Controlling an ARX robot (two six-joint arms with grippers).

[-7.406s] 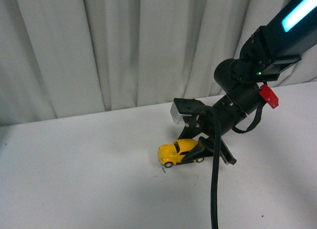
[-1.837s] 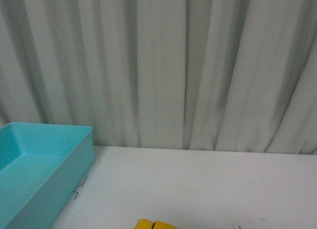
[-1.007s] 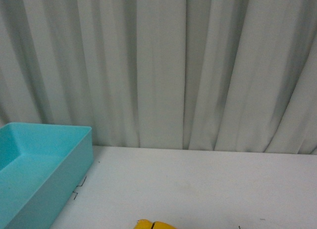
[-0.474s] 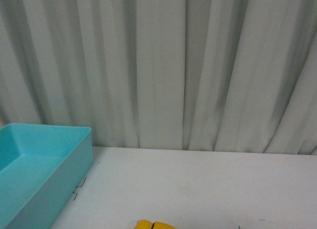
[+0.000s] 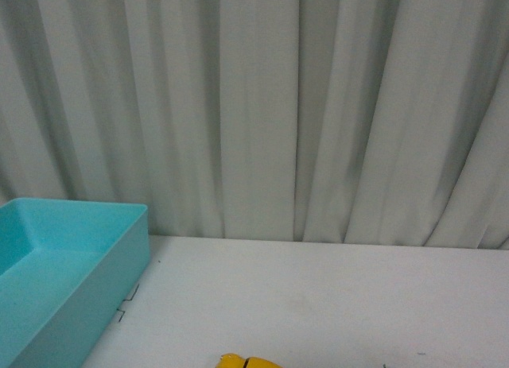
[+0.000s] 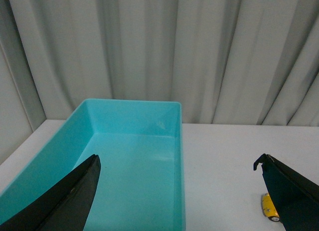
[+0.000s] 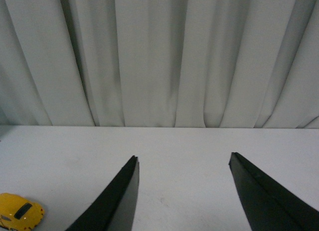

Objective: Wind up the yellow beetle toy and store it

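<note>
Both grippers were off the toy. Left gripper was spread wide with nothing between its fingers. Right gripper was also wide open and held nothing; through its gap only white table and curtain showed.

Yellow beetle toy sat on the table on its wheels, at the very bottom edge of the front view, so only its roof showed there. It was to the right of the turquoise bin and clearly apart from it, with bare tabletop between them. In the left wrist view the toy was half hidden behind one dark finger. In the right wrist view the toy was at the picture's corner, outside the fingers and not touching them.

Edges and room: the bin took the left side of the table, open top up, long walls running toward the curtain. Left wrist view looked down into the bin, with its floor in plain sight. Its right wall stood straight and was the closest wall to the toy. Curtain hung along the table's far edge, just behind the bin's far end. Open white surface ran from the bin's right wall across to the right side of the front view.

Small black marks lay flat on the table by the bin's right wall.
</note>
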